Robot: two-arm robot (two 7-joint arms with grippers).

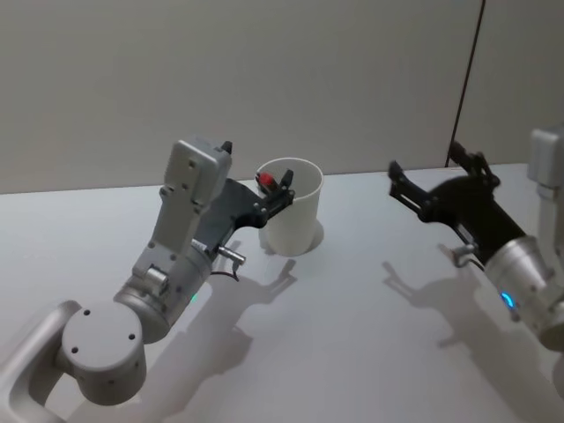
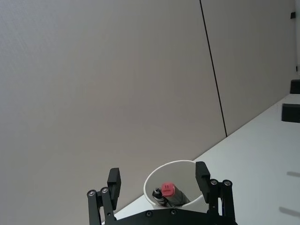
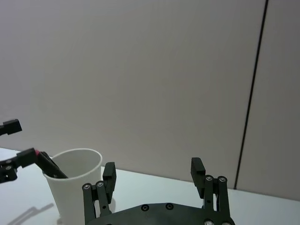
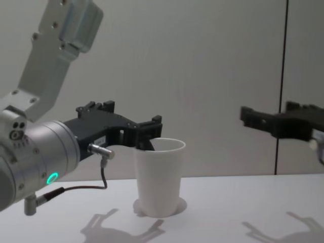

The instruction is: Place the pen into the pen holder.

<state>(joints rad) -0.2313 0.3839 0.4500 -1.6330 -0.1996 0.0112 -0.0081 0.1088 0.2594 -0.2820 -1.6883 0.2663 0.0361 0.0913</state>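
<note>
The light, tippable pen holder [image 1: 291,216] already held the slim, stiff pen [image 2: 168,194], the spread left end effector [image 2: 158,180] at its rim, the right end effector [image 1: 419,189], also spread, well apart.

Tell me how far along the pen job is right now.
Nearly done. The pen already leans inside the white paper cup, red end up. The left gripper is open at the rim, holding nothing. Left: pull that arm clear. The right gripper hovers open off to the side.
</note>
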